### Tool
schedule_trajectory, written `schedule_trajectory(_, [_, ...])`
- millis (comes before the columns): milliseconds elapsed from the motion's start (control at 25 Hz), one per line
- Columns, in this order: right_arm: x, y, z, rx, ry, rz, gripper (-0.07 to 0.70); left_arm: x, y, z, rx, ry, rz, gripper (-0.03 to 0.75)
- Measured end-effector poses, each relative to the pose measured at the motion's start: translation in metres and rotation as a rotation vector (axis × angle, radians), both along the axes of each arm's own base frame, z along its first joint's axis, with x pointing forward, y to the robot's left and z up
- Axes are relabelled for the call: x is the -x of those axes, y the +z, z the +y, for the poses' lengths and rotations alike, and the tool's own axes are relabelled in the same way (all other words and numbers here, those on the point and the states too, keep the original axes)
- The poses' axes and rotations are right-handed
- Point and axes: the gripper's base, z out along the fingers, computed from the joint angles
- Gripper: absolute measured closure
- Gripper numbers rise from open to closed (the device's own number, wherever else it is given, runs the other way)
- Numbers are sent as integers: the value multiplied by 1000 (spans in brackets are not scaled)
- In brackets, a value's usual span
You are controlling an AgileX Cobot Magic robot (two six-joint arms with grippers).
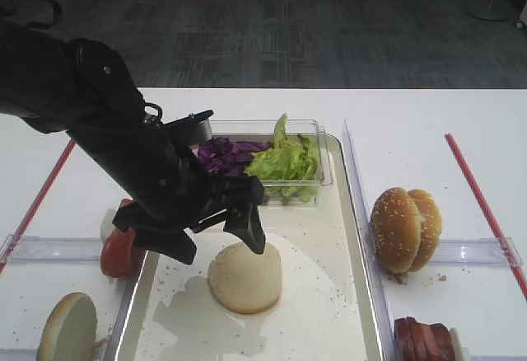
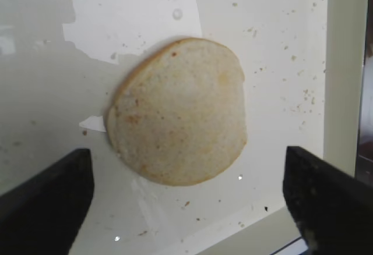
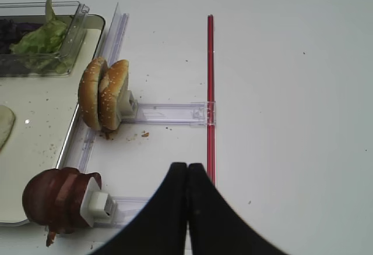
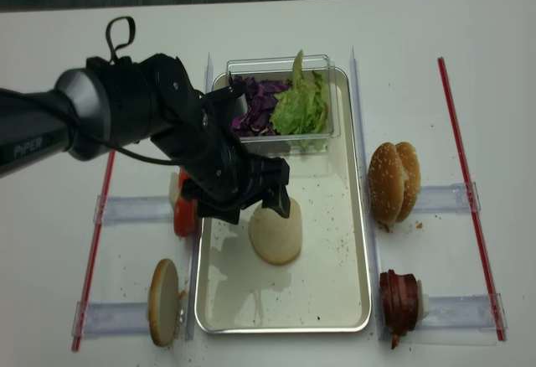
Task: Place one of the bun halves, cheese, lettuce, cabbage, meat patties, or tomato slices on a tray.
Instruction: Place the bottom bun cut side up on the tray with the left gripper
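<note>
Left wrist | left gripper (image 2: 186, 194) wide open | above bun half (image 2: 178, 110), apart

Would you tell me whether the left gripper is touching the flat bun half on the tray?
Apart. The left wrist view shows the left gripper open, tray floor visible between each finger and the bun half.
</note>
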Motion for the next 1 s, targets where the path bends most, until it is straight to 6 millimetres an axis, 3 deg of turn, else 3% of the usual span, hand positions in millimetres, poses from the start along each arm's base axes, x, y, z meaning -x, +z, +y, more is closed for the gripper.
schedule_trajectory(440, [0, 0, 0, 0, 0, 0, 267, 1, 7, -2, 36, -7, -13, 107])
schedule_trajectory(1000, [0, 0, 0, 0, 0, 0, 267, 24, 75, 7, 137, -41, -146, 107])
